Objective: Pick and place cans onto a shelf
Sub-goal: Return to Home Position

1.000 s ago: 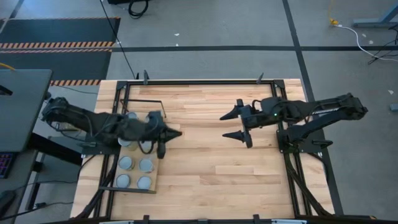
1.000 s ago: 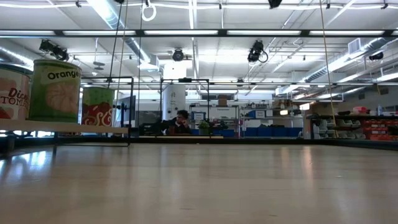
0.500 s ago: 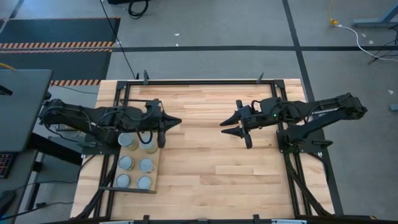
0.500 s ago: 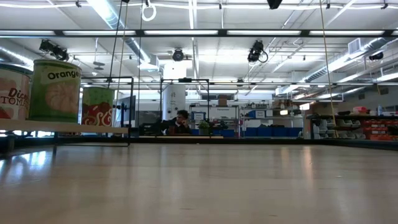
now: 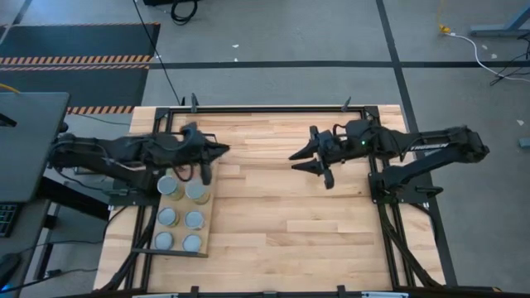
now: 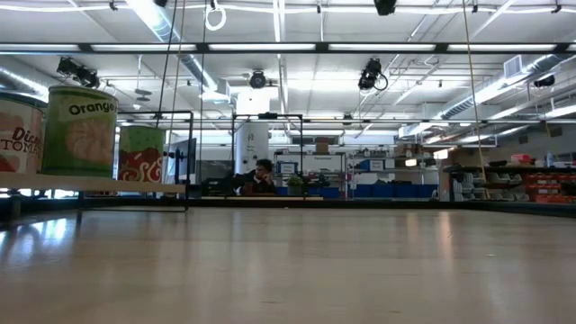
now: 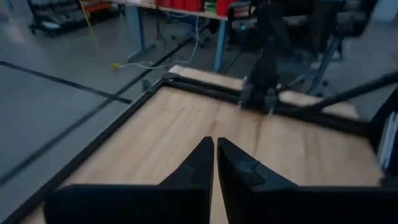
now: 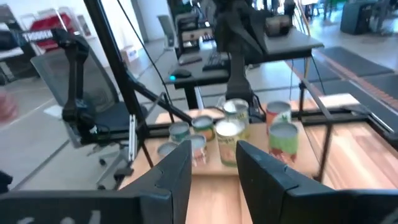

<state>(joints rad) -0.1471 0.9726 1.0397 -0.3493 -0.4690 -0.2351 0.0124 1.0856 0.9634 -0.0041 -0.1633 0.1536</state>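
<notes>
Several cans (image 5: 167, 217) with silvery tops stand upright in two rows on the pale shelf (image 5: 180, 230) at the table's left side. In the low view, three labelled cans (image 6: 79, 130) stand on the shelf's board (image 6: 90, 184). My left gripper (image 5: 222, 151) is shut and empty, hovering just beyond the far end of the rows and pointing toward the table's right. My right gripper (image 5: 293, 161) is open and empty over the table's far middle, pointing left toward the cans (image 8: 283, 135). In each wrist view the gripper's gap holds nothing: left (image 7: 215, 158), right (image 8: 214, 158).
A black metal frame (image 5: 265, 108) runs round the plank tabletop. Bare wood (image 5: 290, 223) lies between the shelf and the right arm's base (image 5: 397, 186). A grey desk (image 5: 29, 141) stands off the table's left. A person (image 6: 262, 175) sits far back in the room.
My left gripper has drawn away from above the cans toward the table's far edge, staying shut. My right gripper has narrowed its fingers from wide open to a smaller gap and shifted slightly toward the far edge. The cans have not moved.
</notes>
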